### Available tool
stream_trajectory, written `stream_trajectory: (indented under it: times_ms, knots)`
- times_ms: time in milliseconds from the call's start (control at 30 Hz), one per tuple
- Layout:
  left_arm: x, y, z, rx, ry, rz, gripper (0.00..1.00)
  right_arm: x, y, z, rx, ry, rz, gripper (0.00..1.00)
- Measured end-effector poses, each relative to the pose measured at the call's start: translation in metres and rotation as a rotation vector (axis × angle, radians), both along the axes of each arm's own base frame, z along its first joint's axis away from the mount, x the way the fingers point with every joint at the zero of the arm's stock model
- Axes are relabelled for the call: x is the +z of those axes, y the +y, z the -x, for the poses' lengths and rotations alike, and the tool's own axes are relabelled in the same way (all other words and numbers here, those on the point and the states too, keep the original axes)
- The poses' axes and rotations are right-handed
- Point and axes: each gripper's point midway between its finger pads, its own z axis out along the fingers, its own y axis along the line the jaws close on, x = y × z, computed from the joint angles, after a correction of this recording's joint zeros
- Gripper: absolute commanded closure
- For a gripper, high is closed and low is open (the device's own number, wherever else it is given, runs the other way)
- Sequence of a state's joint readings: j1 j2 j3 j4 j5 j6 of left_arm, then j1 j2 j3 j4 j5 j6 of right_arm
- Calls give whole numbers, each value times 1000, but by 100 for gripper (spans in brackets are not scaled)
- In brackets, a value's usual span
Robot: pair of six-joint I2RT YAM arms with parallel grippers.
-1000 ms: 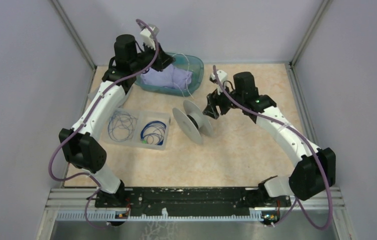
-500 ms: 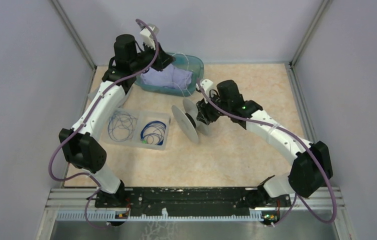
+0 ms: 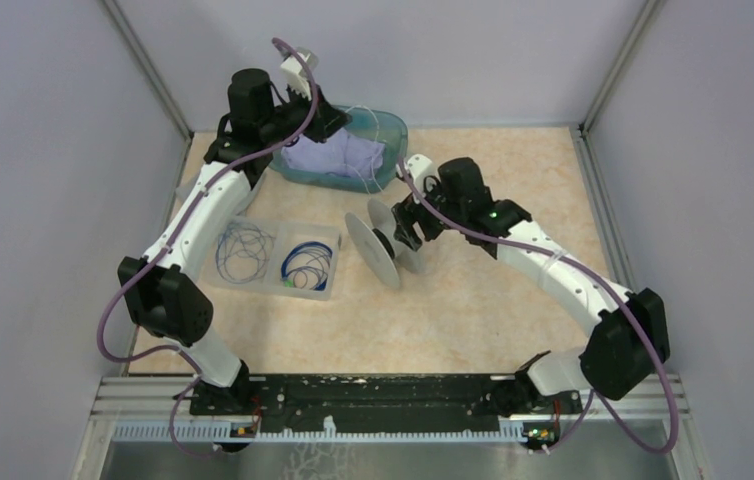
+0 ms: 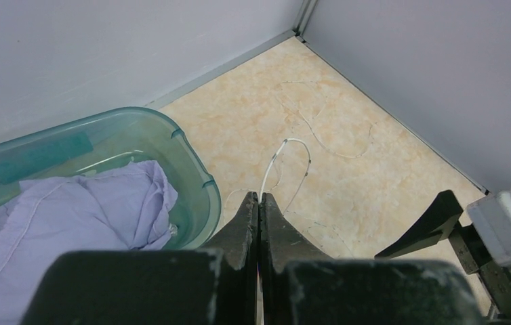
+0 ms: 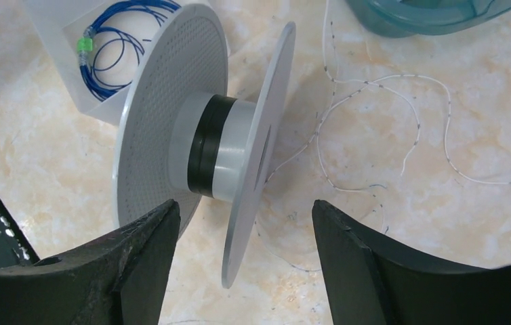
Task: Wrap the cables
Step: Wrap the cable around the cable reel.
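Listing from the near side outward.

1. Near left: clear divided tray [image 3: 279,250]. It holds the blue cables [image 3: 308,262] in loose coils, one bundle to each compartment, and neither arm is touching them.
2. Centre: spool [image 3: 385,245], standing on its flange edges. The hub is bare, with no turn of wire visible on it. The right gripper [image 5: 244,206] is poised at the spool, its jaws wide apart on either side of the right-hand flange, holding nothing.
3. Just beyond and right of the spool: whitish cable [image 5: 402,84], sprawled in slack loops over the table [image 3: 473,310].
4. Far: teal tub [image 3: 393,130] with lilac cloth [image 3: 338,155] inside. The left gripper [image 4: 259,203] is above the tub, its jaws pressed together and pinching the whitish cable.

Assessment: winding has apparently not begun, and all the wrapping is left to do.
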State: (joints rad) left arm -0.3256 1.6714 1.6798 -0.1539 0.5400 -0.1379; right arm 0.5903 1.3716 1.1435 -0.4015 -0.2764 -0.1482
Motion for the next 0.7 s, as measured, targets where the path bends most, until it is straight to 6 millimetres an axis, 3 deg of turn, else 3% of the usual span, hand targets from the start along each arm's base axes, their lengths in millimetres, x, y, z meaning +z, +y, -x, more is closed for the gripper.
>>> stream_trajectory:
  times_ms: [100,367,500,700]
  knots:
    - [0,-1,1,-11,-2,3,100,14,-7,-2,-8,-10,-28,29]
    - [1,-11,11,-74,5,24,100,60,-48,-43,-138,-80,-133,31]
    - [3,-15,17,-113,14,42,100,61,-57,-49,-147,-62,-166,31]
    - [11,-23,26,-170,37,93,100,51,-41,-57,-84,-27,-212,31]
